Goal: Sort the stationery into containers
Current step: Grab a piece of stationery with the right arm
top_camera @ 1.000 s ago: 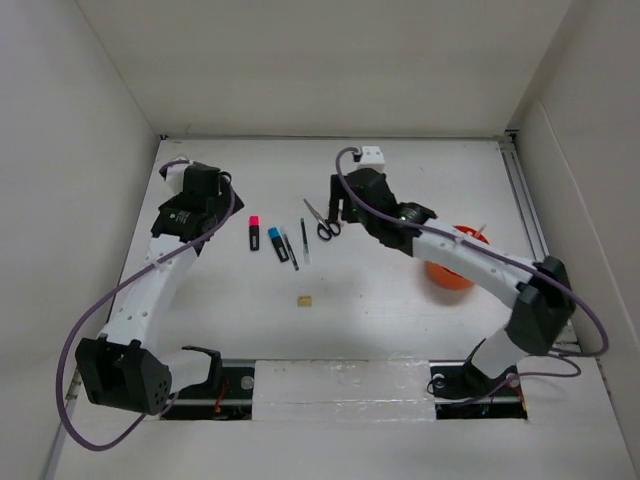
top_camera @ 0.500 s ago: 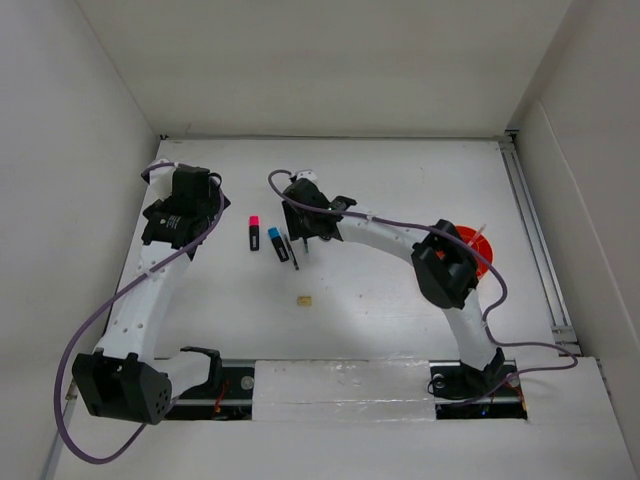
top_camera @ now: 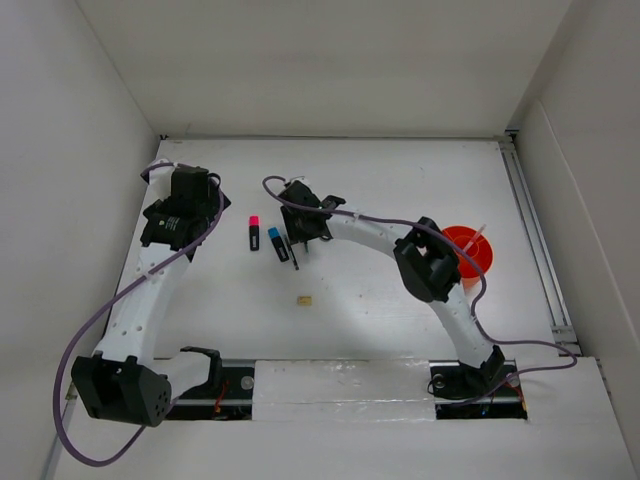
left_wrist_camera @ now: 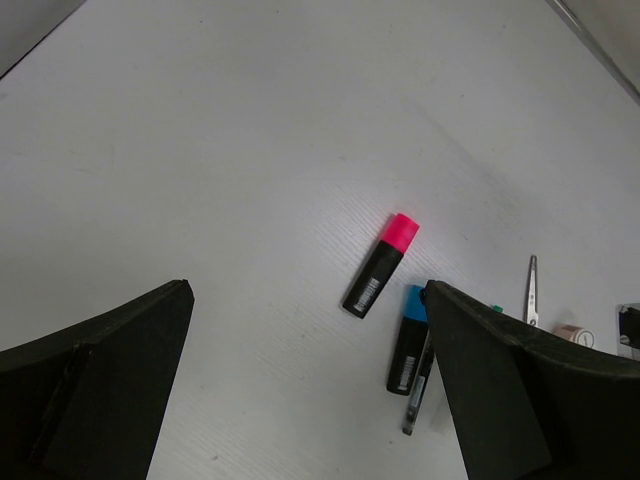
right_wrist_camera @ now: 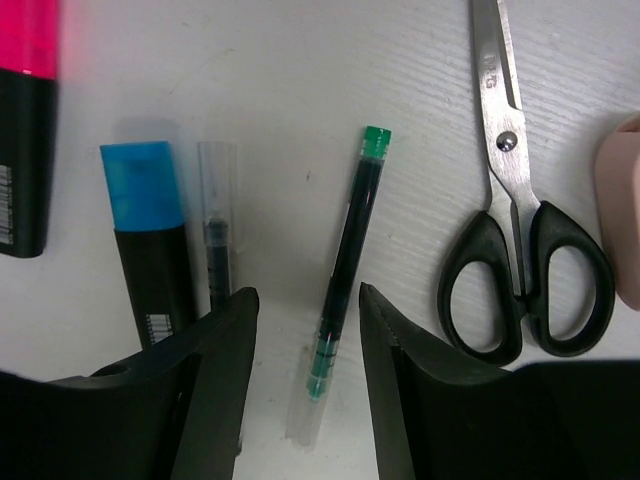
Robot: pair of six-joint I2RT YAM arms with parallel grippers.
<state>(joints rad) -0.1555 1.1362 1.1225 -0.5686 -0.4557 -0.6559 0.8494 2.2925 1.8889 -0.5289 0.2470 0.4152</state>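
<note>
My right gripper (right_wrist_camera: pixel 307 305) is open and low over the table, its fingers on either side of a dark pen with a green tip (right_wrist_camera: pixel 345 265). Black-handled scissors (right_wrist_camera: pixel 520 250) lie to its right, with a pinkish-white piece (right_wrist_camera: pixel 622 215) beyond them. A clear-capped dark pen (right_wrist_camera: pixel 217 215), a blue-black marker (right_wrist_camera: pixel 150 245) and a pink-black marker (right_wrist_camera: pixel 25 130) lie to its left. In the top view the right gripper (top_camera: pixel 299 232) covers the pens. My left gripper (left_wrist_camera: pixel 310 385) is open and empty, above bare table left of the markers (left_wrist_camera: pixel 381 263). The orange cup (top_camera: pixel 468 251) stands at the right.
A tiny tan eraser (top_camera: pixel 303 298) lies alone in front of the markers. A thin pale pinkish stick leans in the cup. White walls enclose the table on the left, back and right. A rail (top_camera: pixel 530 230) runs along the right edge.
My right arm has swung left from beside the scissors and come down over the pens. My left gripper has shifted slightly left. The stationery has not moved.
</note>
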